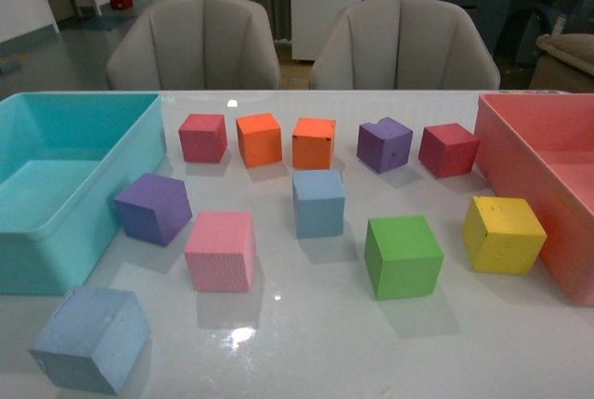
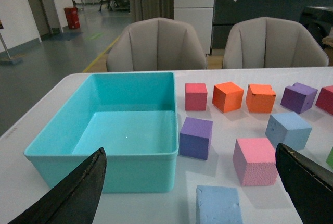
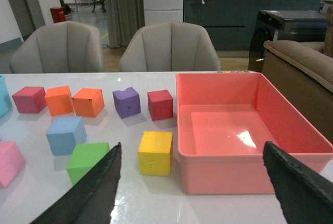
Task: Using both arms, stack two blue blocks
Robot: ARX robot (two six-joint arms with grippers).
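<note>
One pale blue block (image 1: pixel 319 201) sits mid-table; it also shows in the left wrist view (image 2: pixel 289 129) and the right wrist view (image 3: pixel 66 134). The other blue block (image 1: pixel 91 338) lies at the near left in front of the turquoise bin, and shows in the left wrist view (image 2: pixel 218 206) between my open left fingers. My left gripper (image 2: pixel 195 195) is open and empty well above the table, on the near side of this block. My right gripper (image 3: pixel 200 190) is open and empty, facing the yellow cube (image 3: pixel 155 152) and pink bin. Neither arm shows in the front view.
A turquoise bin (image 1: pixel 139 153) stands at the left and a pink bin (image 1: pixel 506 153) at the right. Purple (image 1: pixel 153 207), pink (image 1: pixel 221 250), green (image 1: pixel 402 255), yellow (image 1: pixel 502 234), red, orange and dark purple cubes surround the blue blocks. Two chairs stand behind the table.
</note>
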